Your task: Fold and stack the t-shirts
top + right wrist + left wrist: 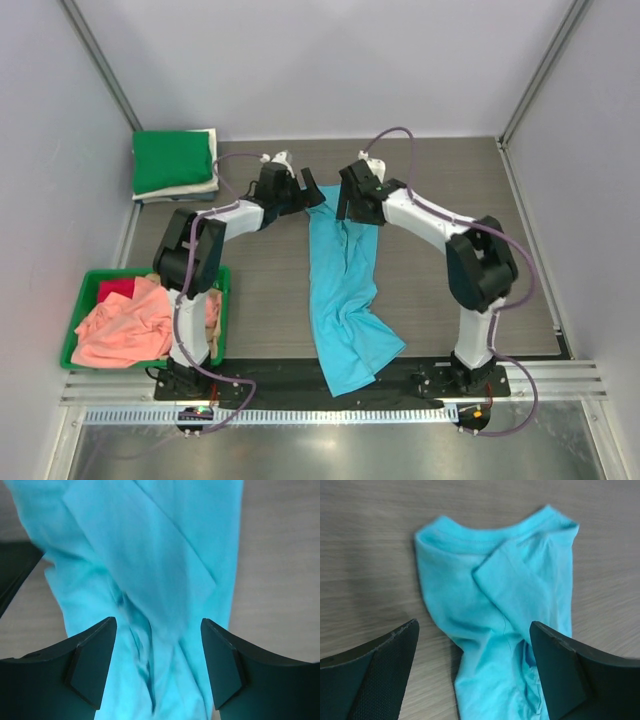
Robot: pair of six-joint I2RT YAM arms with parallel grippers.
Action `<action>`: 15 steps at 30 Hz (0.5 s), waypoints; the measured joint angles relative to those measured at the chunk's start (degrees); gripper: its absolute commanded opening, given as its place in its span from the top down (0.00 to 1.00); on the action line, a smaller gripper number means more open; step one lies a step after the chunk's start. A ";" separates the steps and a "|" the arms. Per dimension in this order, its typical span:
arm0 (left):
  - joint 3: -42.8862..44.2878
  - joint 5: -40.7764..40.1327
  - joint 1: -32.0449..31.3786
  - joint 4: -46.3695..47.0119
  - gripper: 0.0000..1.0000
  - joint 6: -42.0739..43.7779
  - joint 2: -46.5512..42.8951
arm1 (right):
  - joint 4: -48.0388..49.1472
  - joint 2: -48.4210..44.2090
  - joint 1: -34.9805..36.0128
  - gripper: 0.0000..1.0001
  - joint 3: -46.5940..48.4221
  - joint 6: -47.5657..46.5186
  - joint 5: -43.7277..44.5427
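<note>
The tabletop (450, 180) carries the sky-blue t-shirt (345, 290) as a long crumpled strip. Its long axis runs from the upper centre of the top view down to the lower centre, near the arm bases. Its collar end lies uppermost, between the 2 pincers and just beneath them. The left pincer (308, 197) hangs at the collar's left side, the right pincer (348, 203) at its right, about equally near. Both stand wide, gripping nothing.

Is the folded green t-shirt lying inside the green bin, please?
No, the green t-shirt lies atop other folded shirts on the table, apart from the bin.
</note>
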 measured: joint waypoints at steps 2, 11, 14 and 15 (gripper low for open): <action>-2.01 -0.24 1.36 2.86 0.01 -0.11 -1.97 | -1.42 6.86 -0.59 0.27 7.74 -2.32 0.72; -10.10 -2.32 2.78 13.20 0.00 -0.48 -8.46 | -5.14 23.65 -0.13 0.30 22.86 -7.19 0.94; -13.40 -3.30 3.87 16.20 0.00 -1.60 -10.01 | -6.16 25.31 -0.02 0.30 25.38 -7.93 1.40; -14.19 -3.61 4.46 16.87 0.00 -2.10 -10.27 | -6.34 26.03 -0.04 0.30 26.32 -8.07 1.73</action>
